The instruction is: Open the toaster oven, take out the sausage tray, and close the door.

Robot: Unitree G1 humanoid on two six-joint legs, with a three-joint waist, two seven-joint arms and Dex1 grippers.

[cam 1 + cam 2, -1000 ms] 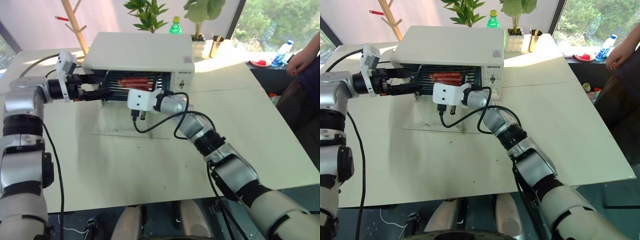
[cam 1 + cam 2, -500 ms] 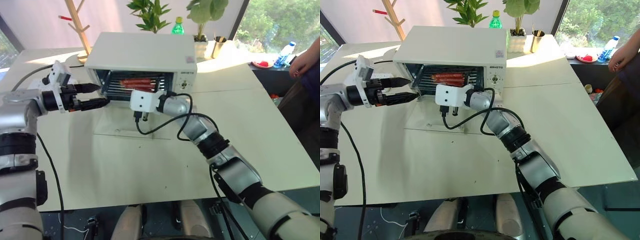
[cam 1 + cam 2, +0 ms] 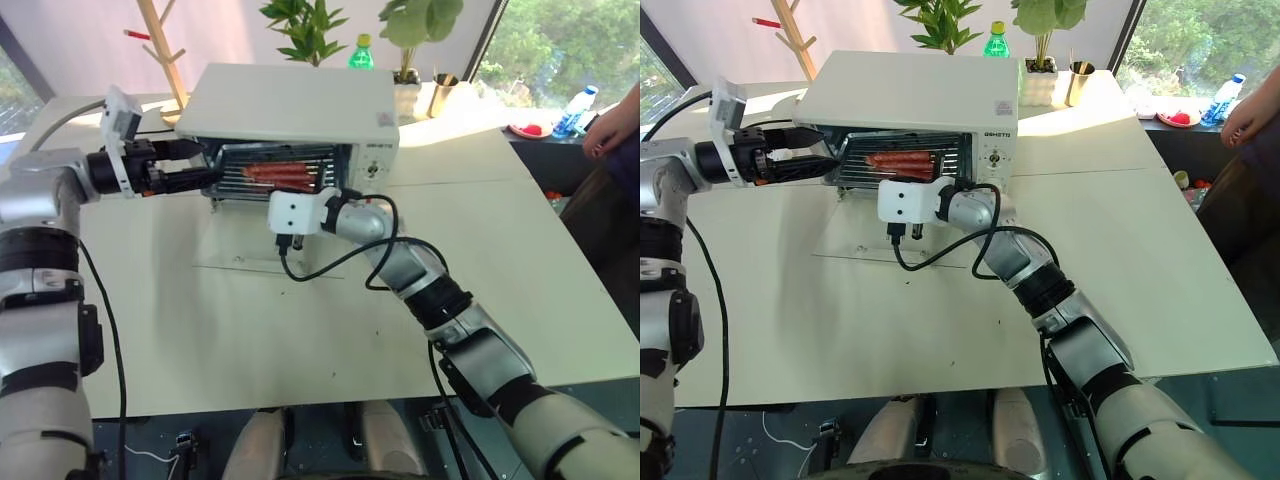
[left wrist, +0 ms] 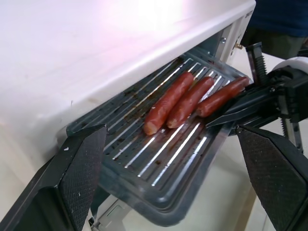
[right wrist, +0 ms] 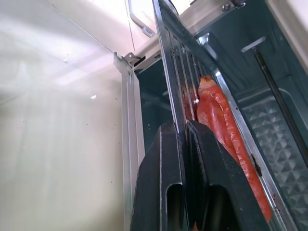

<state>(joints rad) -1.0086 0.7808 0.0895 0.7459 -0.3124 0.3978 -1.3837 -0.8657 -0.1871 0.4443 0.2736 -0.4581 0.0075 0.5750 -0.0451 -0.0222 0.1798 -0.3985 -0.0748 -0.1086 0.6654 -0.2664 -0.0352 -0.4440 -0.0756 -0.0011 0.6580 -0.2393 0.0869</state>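
Left gripper (image 3: 205, 166) is seen at the left end of the toaster oven (image 3: 300, 105) mouth, fingers spread wide, nothing between them. In the left wrist view the sausage tray (image 4: 163, 159) lies straight ahead between the two fingers (image 4: 79, 175), partly drawn out of the cavity and projecting past the opening.

Tray position: still mostly on its slot inside the oven, front edge overhanging the door (image 3: 265, 240), which is folded flat down onto the table (image 3: 520, 250). Its long axis runs side to side across the oven front; three sausages (image 4: 185, 101) are laid across the rack, lying side to side.

Right gripper (image 5: 185, 144) is clamped shut on the tray's front rim, near the middle to right part, as shown in the right wrist view, with the rim pinched between both fingers. The right arm is therefore judged the working one; the tray would be drawn toward the robot, over the lowered door.

Obstructions: the open door beneath the tray's path; the right arm's loose cable (image 3: 330, 265) hanging over the glass. Behind the oven a green bottle (image 3: 360, 52), potted plants (image 3: 310, 25) and a metal cup (image 3: 441, 92) are noted, well apart. At far right, a person's hand (image 3: 610, 135) is near a red dish (image 3: 530, 128).
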